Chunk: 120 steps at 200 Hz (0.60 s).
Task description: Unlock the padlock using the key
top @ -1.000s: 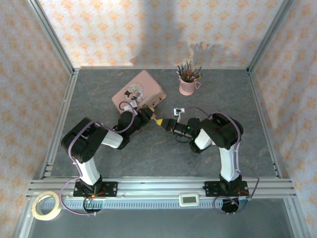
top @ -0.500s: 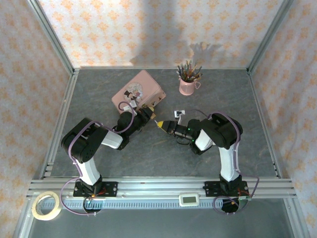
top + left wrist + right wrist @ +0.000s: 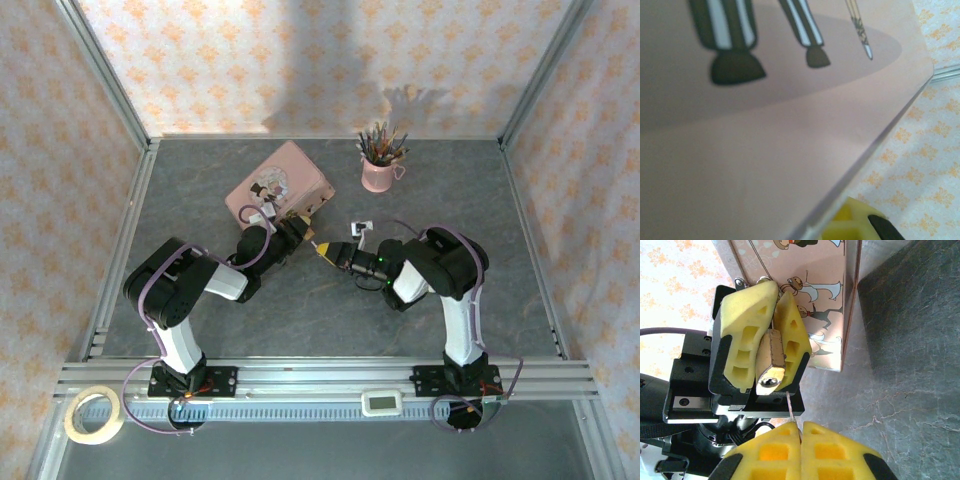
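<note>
Change since a second ago: the right wrist has hardly shifted and its tip now sits no closer to the left one. I see no move in the left arm.

- Left end effector (image 3: pixel 300 232): reaches up to the near corner of the pink tin (image 3: pixel 280 185). On the right wrist camera I see its yellow foam fingers (image 3: pixel 747 335) pinching the padlock (image 3: pixel 771 362) between them.
- Padlock: small, brass-coloured, clamped by its body in the left end effector, off the table (image 3: pixel 300 310). Its keyhole end points toward my right wrist camera. The shackle is hidden behind the foam.
- Right end effector (image 3: pixel 325 247): points at the left one, nearly tip to tip. Its yellow pads (image 3: pixel 775 452) are pressed together on the key (image 3: pixel 791 412).
- Key: a thin grey sliver sticking out of the closed pads toward the padlock. Its tip lies just beside the keyhole end, slightly off to one side. I cannot tell whether it touches.
- Pink tin: lies on the table behind the left end effector, cartoon figures printed on its side. On the left wrist camera its blurred pink wall (image 3: pixel 765 150) is very close.
- Pink cup of pens (image 3: pixel 378 172): stands at the far side of the table, well apart from both arms.
- Roll of tape (image 3: pixel 93 415): lies off the table, at the near left corner.
</note>
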Motion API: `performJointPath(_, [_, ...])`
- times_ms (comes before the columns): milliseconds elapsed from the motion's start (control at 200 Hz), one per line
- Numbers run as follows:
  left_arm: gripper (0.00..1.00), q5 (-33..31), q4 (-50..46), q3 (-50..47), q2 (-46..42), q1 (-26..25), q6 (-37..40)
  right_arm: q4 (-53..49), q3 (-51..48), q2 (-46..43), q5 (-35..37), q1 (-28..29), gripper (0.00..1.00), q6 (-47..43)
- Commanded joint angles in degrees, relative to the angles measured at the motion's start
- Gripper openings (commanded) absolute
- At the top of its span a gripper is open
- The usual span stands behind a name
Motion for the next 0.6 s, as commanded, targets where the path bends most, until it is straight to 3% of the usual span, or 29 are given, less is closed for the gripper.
performJointPath(0, [0.0, 0.39, 5.93, -0.16, -0.4, -0.59, -0.64, 10.38, 0.38, -1.09, -0.06, -0.3, 0.0, 0.13])
performJointPath(596, [0.0, 0.17, 6.05, -0.42, -0.92, -1.0, -0.82, 10.33, 0.92, -1.74, 0.16, -0.19, 0.0, -0.18])
